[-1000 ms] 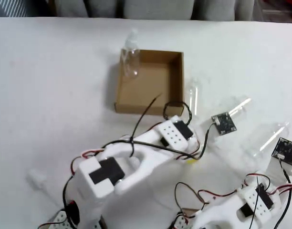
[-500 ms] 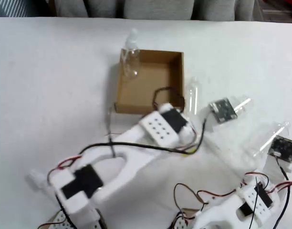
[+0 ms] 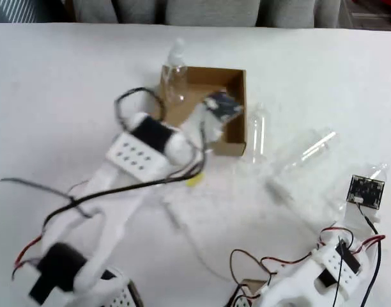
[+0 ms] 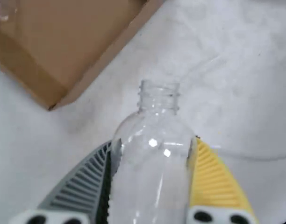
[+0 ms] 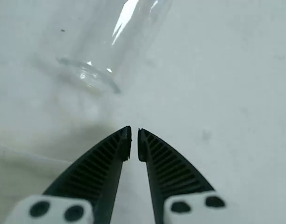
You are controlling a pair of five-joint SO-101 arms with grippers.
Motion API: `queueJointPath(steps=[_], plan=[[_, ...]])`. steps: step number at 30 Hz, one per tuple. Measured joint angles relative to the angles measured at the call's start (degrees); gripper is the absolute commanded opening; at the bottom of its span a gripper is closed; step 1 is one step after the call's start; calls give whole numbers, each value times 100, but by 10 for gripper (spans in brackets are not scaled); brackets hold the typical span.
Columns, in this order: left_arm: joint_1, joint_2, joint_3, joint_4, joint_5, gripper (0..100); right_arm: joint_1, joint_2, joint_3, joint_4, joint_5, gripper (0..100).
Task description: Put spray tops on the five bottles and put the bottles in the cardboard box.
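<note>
Bottle (image 4: 152, 163), uncapped, gripped in left tool (image 4: 152, 145) | right tool (image 5: 134, 139) pinched nearly closed

Arms, two: left arm (image 3: 128, 173) stretched far forward, left gripper (image 4: 153, 142) jaws clamped on clear bottle (image 4: 157, 109); right arm (image 3: 317, 278) tucked near edge, right gripper (image 5: 133, 135) jaws closed, empty.

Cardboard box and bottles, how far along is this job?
Done: one bottle with spray top stands in the cardboard box. In hand: the left end effector grips an uncapped bottle near the box. Left: three topless bottles lie on the table.
</note>
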Motion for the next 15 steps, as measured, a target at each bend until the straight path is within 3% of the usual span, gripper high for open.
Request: queueJointPath(steps=[8, 15], plan=[[-1582, -1442, 1952, -862, -185, 20, -132, 0, 0, 79, 9, 21], [-2840, -1591, 3226, -2101, -193, 20, -132, 0, 0, 193, 9, 21]])
